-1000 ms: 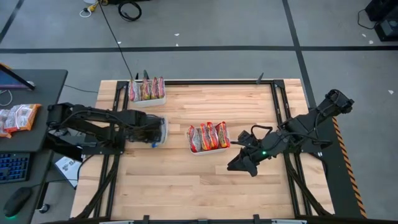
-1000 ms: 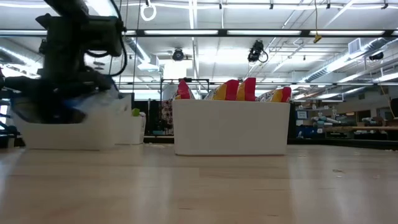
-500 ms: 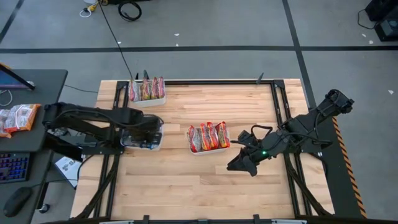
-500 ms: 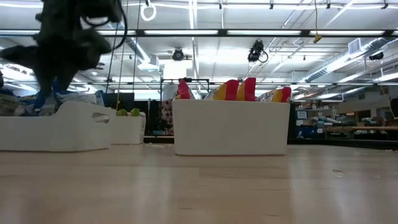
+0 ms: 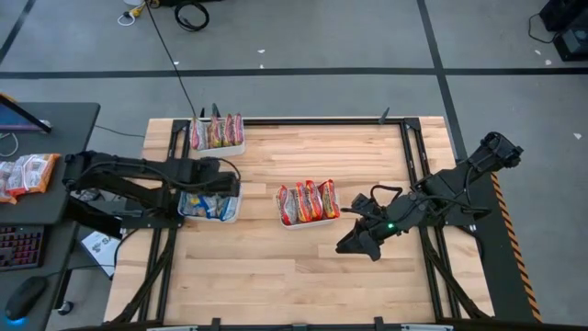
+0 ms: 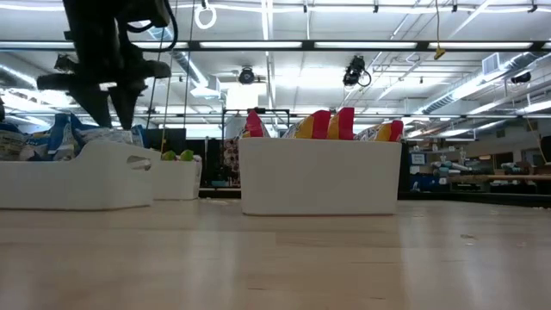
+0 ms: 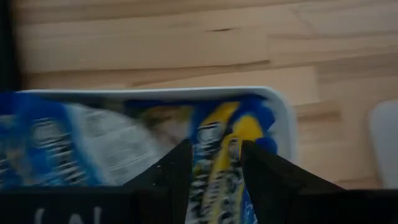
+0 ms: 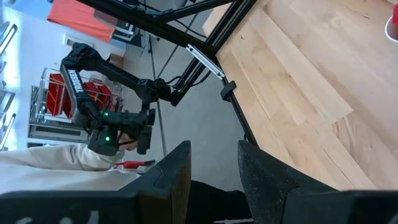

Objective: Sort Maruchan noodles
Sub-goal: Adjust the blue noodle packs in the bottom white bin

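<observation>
Three white trays stand on the wooden table. The left tray (image 5: 236, 213) holds blue-and-yellow Maruchan noodles (image 7: 217, 134), standing on edge. The middle tray (image 6: 318, 176) holds red-orange packets (image 5: 308, 200). The far tray (image 5: 220, 149) holds more packets (image 5: 217, 131). My left gripper (image 6: 110, 112) hangs open just above the left tray, fingers pointing down, with nothing between them. My right gripper (image 5: 349, 244) waits open in the air, right of the middle tray.
Black frame rails (image 5: 413, 165) run along the table's left and right sides. A side desk at the left carries more packets (image 5: 28, 173). Bare wood (image 5: 276, 276) lies between the trays and the near edge.
My left gripper has risen out of the left tray and tipped to point more steeply down. The blue-and-yellow packets stay in the tray. My right arm has kept still.
</observation>
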Robot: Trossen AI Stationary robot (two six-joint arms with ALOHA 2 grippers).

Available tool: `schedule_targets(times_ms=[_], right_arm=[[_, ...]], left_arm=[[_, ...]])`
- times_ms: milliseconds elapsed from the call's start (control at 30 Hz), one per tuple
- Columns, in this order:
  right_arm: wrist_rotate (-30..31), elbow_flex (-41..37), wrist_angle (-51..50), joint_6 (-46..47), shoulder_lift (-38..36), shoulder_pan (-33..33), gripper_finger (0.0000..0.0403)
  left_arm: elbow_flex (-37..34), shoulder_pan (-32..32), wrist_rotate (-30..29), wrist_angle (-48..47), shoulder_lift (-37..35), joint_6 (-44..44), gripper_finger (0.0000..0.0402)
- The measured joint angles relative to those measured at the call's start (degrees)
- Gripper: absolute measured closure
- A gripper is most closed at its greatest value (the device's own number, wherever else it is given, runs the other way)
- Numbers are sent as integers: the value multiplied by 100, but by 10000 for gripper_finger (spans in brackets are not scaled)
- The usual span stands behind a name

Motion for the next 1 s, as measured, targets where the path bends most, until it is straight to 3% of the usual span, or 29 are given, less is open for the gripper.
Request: schedule_targets(times_ms=[100,300,600,833,1000], right_arm=[[0,0,0,-2,0,0,266],[11,0,0,-7,0,0,266],[28,0,33,-4,-1,0,266],[41,0,37,0,-2,0,266],[44,0,31,-20,-2,-2,266]], left_arm=[[-251,-2,-4,426,29,-26,260],[-753,-2,33,322,346,-206,260],[-743,-173,231,234,378,-274,260],[-880,-168,611,158,376,157,260],[-891,-170,1252,609,364,277,260]])
